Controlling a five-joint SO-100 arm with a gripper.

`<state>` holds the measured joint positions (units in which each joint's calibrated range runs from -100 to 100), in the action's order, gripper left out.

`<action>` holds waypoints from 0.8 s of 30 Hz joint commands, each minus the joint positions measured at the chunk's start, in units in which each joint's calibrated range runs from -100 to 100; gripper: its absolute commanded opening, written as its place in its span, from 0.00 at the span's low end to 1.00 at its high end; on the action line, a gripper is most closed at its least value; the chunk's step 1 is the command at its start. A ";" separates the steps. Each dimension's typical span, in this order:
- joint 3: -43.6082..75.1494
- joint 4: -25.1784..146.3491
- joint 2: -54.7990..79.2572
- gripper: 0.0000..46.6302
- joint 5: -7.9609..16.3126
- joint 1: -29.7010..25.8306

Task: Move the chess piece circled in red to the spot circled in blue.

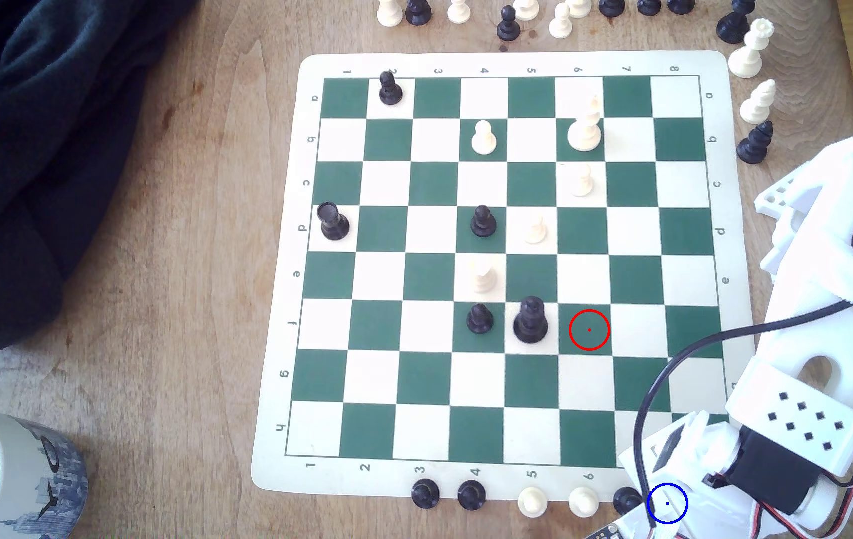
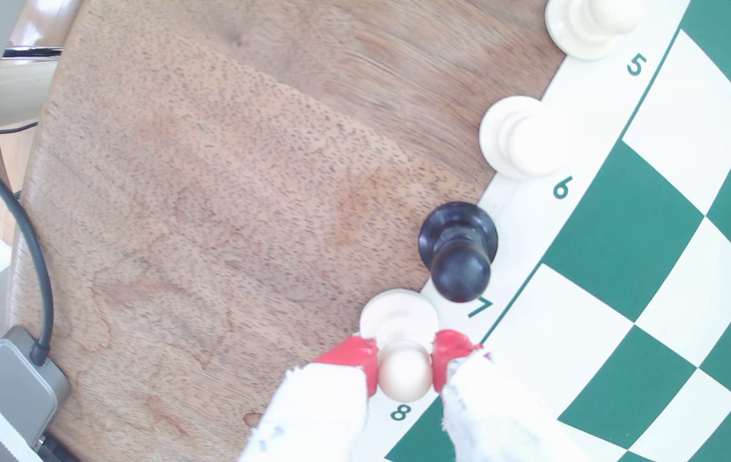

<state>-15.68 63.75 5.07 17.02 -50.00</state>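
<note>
The chess piece circled in red, a cream-white pawn [image 2: 403,375], stands between my gripper's [image 2: 403,355] red-tipped fingers [image 2: 357,355], which are shut on its ball head. Its round base sits where the mat's border meets the wood, by the numbers 7 and 8. In the exterior view the red ring [image 1: 589,329] marks a bare green square. The spot circled in blue [image 1: 667,502] lies just off the board's near right corner, drawn over my white arm [image 1: 797,425], which hides the pawn there.
A black pawn [image 2: 459,248] stands close beside the held pawn, with two white pawns [image 2: 519,137] further along the mat's edge. Several pieces stand on the board [image 1: 637,326]. My black cable [image 1: 673,373] crosses the corner. A mug [image 1: 9,466] and dark cloth [image 1: 25,155] lie at the exterior view's left.
</note>
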 commanded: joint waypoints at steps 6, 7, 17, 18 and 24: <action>4.71 -0.60 -0.57 0.01 0.00 0.29; 4.71 -0.68 -0.32 0.01 -0.15 0.37; 4.53 -0.85 0.53 0.17 -0.24 0.22; 4.53 -0.85 0.53 0.20 -0.24 0.22; 3.98 0.38 -1.16 0.43 -0.63 0.76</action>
<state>-14.96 63.43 6.41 17.02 -50.00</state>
